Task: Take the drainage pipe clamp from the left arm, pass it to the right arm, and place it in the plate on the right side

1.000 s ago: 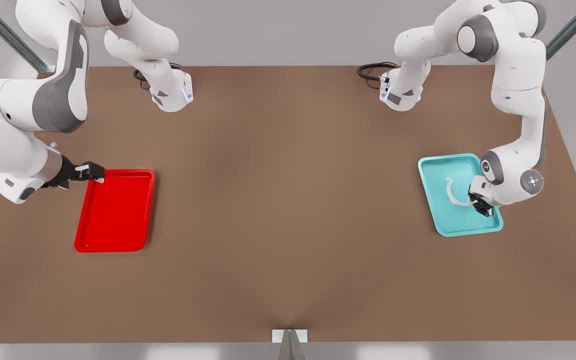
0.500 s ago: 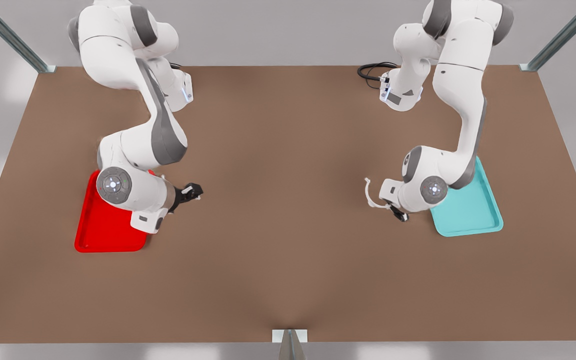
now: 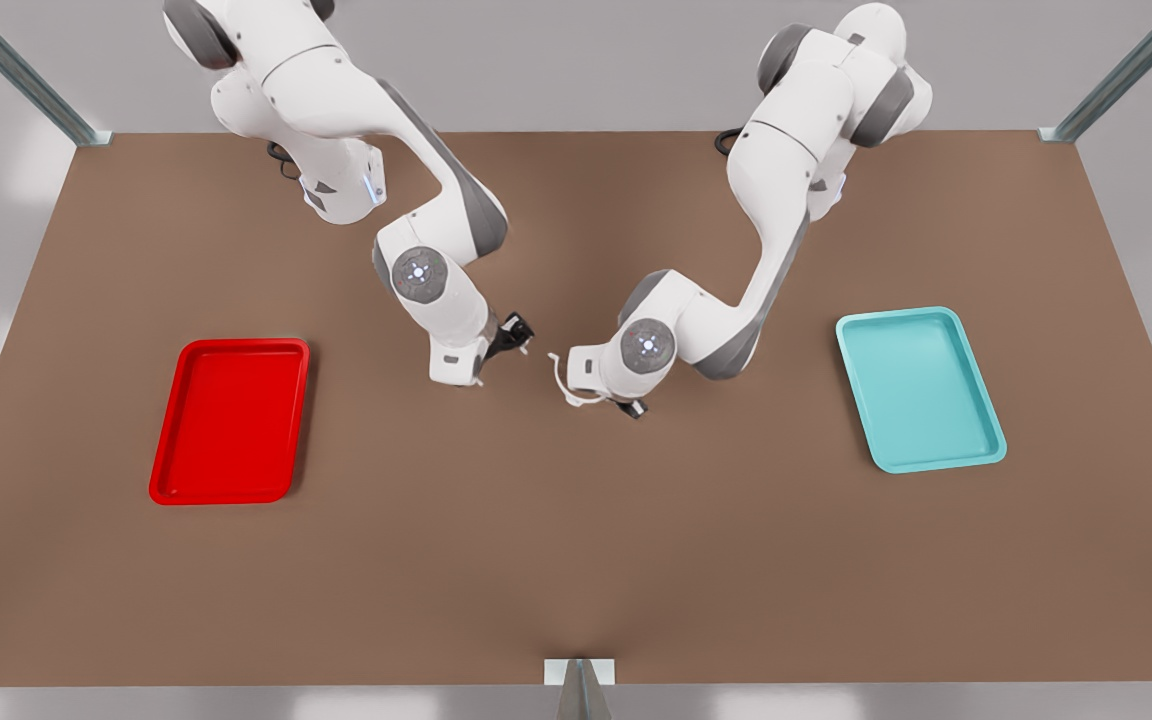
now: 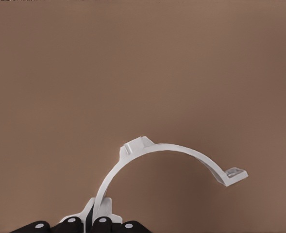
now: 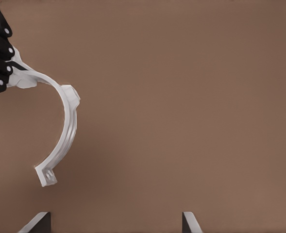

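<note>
The drainage pipe clamp point(image 3: 558, 376), a thin white half-ring with flat end tabs, hangs above the table's middle. My left gripper point(image 3: 622, 404), on the arm at the front view's right, is shut on one end tab. The left wrist view has the clamp point(image 4: 162, 148) arching away from that gripper point(image 4: 98, 224). My right gripper point(image 3: 519, 335) hovers just to the front view's left of the clamp, apart from it and open. In the right wrist view its fingertips point(image 5: 40, 221) stand wide, with the clamp point(image 5: 70, 131) and the left gripper point(image 5: 2, 63) beyond. The red plate point(image 3: 232, 420) lies at the front view's left.
A teal tray point(image 3: 921, 390) lies at the front view's right with nothing in it. Brown table surface spreads around both trays. A small grey-white mount point(image 3: 579, 675) sits at the table's near edge.
Both arms have swung in to the table's middle. The left gripper carried the clamp there from over the teal tray. The right gripper came across from the red plate.
</note>
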### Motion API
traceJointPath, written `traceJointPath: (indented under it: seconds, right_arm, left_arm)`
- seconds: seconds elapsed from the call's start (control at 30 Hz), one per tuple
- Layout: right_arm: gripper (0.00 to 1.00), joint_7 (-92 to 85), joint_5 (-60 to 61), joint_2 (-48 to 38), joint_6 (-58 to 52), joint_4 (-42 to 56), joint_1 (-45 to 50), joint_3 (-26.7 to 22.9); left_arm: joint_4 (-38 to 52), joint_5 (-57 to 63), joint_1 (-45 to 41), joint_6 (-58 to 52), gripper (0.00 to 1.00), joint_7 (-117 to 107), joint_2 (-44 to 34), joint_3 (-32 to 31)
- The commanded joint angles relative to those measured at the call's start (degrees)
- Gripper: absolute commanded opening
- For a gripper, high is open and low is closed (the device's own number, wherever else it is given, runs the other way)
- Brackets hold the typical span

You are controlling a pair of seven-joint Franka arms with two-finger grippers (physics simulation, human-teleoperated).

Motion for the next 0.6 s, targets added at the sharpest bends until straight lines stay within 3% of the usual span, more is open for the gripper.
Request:
traceJointPath:
  seconds: [0.0, 0.3, 0.4, 0.57]
  right_arm:
    - [1.0, 5.61, 0.96, -0.93, 9.97, -1.6, 0.08, 0.28]
    - [1.0, 5.08, 1.49, 0.39, 11.11, -2.3, 1.22, 1.24]
    - [1.0, 5.08, 1.49, 2.5, 11.82, -1.6, 1.92, 1.24]
    - [1.0, 5.08, 1.49, 5.31, 12.61, -0.11, 2.45, 1.24]
  left_arm:
    - [1.18, -1.19, -1.19, -1.07, 0.21, -36.35, 0.27, 0.12]
    - [1.18, -2.07, -1.1, -0.81, 0.21, -38.2, -0.17, 0.03]
    - [1.18, -1.63, -1.1, -2.39, 0.21, -25.63, -0.08, 0.03]
    - [1.18, -1.71, -1.19, -2.22, 0.21, -26.51, -0.08, 0.03]
